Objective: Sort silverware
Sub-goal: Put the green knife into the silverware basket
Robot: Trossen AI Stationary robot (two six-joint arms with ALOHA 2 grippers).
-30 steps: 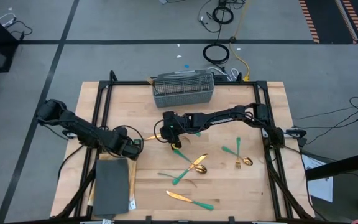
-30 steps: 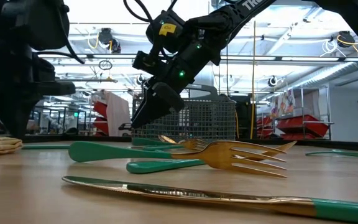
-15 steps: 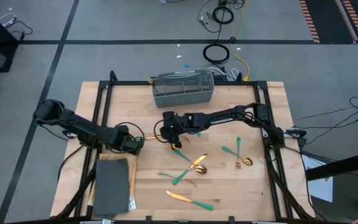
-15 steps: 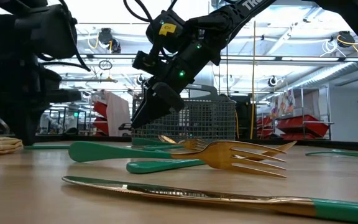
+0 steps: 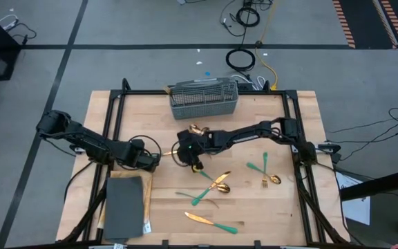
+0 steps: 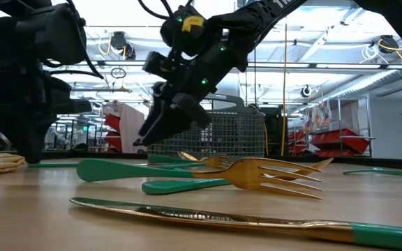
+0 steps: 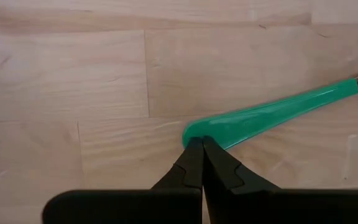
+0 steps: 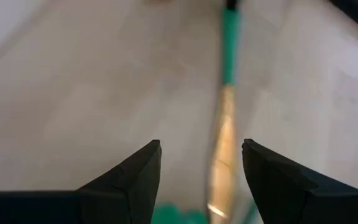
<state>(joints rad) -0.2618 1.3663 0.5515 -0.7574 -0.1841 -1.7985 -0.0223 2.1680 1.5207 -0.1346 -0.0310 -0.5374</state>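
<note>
A teal-handled utensil [image 7: 272,115] lies on the desk [image 5: 268,207] left of centre, its handle end touching the left gripper [image 7: 199,158], whose fingers are pressed together. The right gripper [image 8: 201,165] hovers wide apart mid-desk above more silverware [image 5: 216,183], near the mesh basket [image 5: 204,97].

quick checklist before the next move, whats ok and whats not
1. Left gripper shut: ok, fingers together, tips at the end of a teal handle.
2. Left hold on that handle: cannot tell, the tips meet its end but no clamp shows.
3. Right gripper open: ok, fingers apart.
4. Right gripper holding a piece: not ok, a blurred utensil lies beyond the fingers, not clamped.
5. Basket in place: ok, at the far edge of the table.
6. Sorting done: not ok, loose silverware lies on the table.
</note>
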